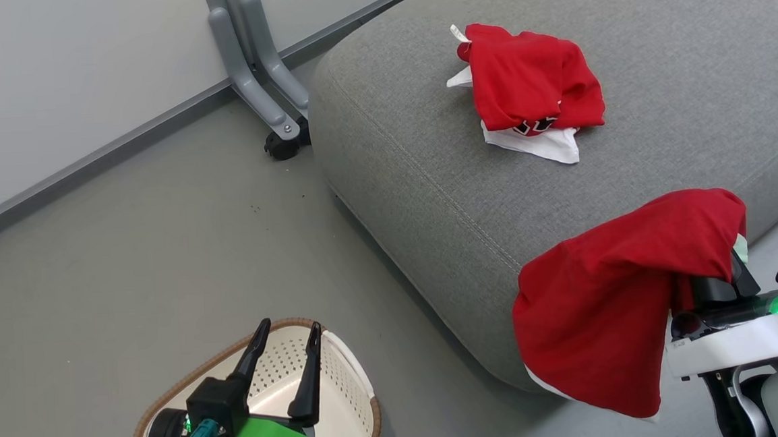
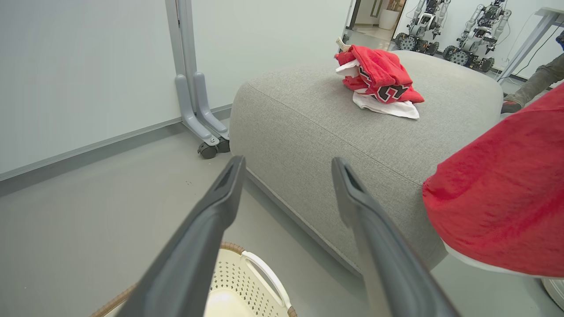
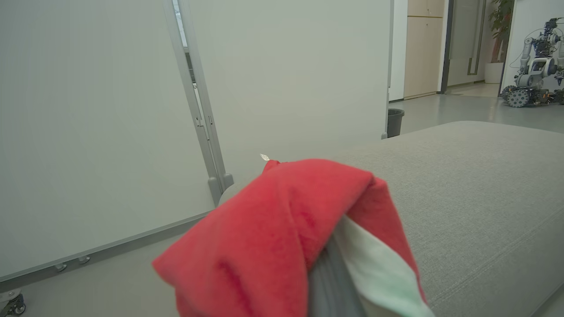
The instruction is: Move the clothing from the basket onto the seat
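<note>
The right gripper (image 3: 328,286) is clenching a red garment (image 1: 603,300), which is draping over its fingers and hanging at the near edge of the seat (image 1: 412,156), while the printed red garment (image 1: 532,78) is lying further in on the seat's top. The held cloth probably needs carrying inward over the seat and lowering before release, lest its hem slide off. The left gripper (image 1: 289,329) is hovering released over the basket (image 1: 367,409) beside the seat, grasping nothing.
</note>
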### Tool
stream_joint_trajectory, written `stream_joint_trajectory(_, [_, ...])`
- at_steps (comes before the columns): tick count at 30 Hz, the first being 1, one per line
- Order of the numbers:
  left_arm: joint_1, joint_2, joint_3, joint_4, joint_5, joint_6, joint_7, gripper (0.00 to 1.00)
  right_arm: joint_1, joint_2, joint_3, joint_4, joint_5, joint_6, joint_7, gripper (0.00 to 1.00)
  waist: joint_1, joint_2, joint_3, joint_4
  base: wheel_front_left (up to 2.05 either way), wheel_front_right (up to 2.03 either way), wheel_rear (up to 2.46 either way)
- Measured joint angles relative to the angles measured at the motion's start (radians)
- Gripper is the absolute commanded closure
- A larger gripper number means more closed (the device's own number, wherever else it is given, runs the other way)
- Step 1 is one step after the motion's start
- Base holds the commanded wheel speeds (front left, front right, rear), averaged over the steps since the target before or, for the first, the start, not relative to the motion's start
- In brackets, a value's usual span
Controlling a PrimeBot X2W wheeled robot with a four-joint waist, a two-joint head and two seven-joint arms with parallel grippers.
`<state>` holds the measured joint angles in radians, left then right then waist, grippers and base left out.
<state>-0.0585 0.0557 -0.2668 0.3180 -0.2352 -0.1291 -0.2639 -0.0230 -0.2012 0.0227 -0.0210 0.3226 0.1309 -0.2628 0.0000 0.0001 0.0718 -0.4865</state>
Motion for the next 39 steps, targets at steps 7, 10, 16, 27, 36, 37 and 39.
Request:
stream_joint_trajectory(7, [0.008, 0.011, 0.02, -0.015, 0.001, 0.0, 0.0, 0.0, -0.04, -0.033, 0.017, -0.001, -0.013, 0.0, 0.0, 1.0, 0.0, 0.0, 0.015, -0.012, 0.0, 0.0, 0.0])
stream_joint_trajectory(10, [0.021, 0.011, 0.036, -0.031, 0.008, 0.0, 0.0, 0.0, -0.097, -0.055, 0.022, -0.001, -0.017, 0.0, 0.0, 1.0, 0.0, 0.0, 0.024, -0.017, 0.0, 0.0, 0.0])
stream_joint_trajectory(16, [0.001, 0.035, 0.016, -0.075, 0.019, 0.0, 0.0, 0.0, -0.25, -0.1, -0.011, -0.016, -0.029, 0.0, 0.0, 1.0, 0.0, 0.0, 0.071, -0.018, 0.0, 0.0, 0.0])
stream_joint_trajectory(27, [-0.102, 0.118, -0.008, -0.164, 0.041, 0.0, 0.0, 0.0, -0.599, -0.231, -0.06, 0.034, -0.031, 0.0, 0.0, 1.0, 0.0, 0.0, 0.235, 0.031, 0.0, 0.0, 0.0])
stream_joint_trajectory(36, [-0.149, 0.142, -0.024, -0.207, 0.052, 0.0, 0.0, 0.0, -0.849, -0.289, -0.114, 0.177, -0.047, 0.0, 0.0, 1.0, 0.0001, 0.0, 0.37, 0.089, 0.0, 0.0, 0.0])
stream_joint_trajectory(37, [-0.149, 0.142, -0.026, -0.208, 0.053, 0.0, 0.0, 0.0, -0.866, -0.293, -0.121, 0.188, -0.046, 0.0, 0.0, 1.0, 0.0001, 0.0, 0.38, 0.095, 0.0, 0.0, 0.0])
stream_joint_trajectory(39, [-0.154, 0.146, -0.034, -0.208, 0.055, 0.0, 0.0, 0.0, -0.904, -0.306, -0.141, 0.221, -0.046, 0.0, 0.0, 1.0, 0.0001, 0.0, 0.406, 0.112, 0.0, 0.0, 0.0])
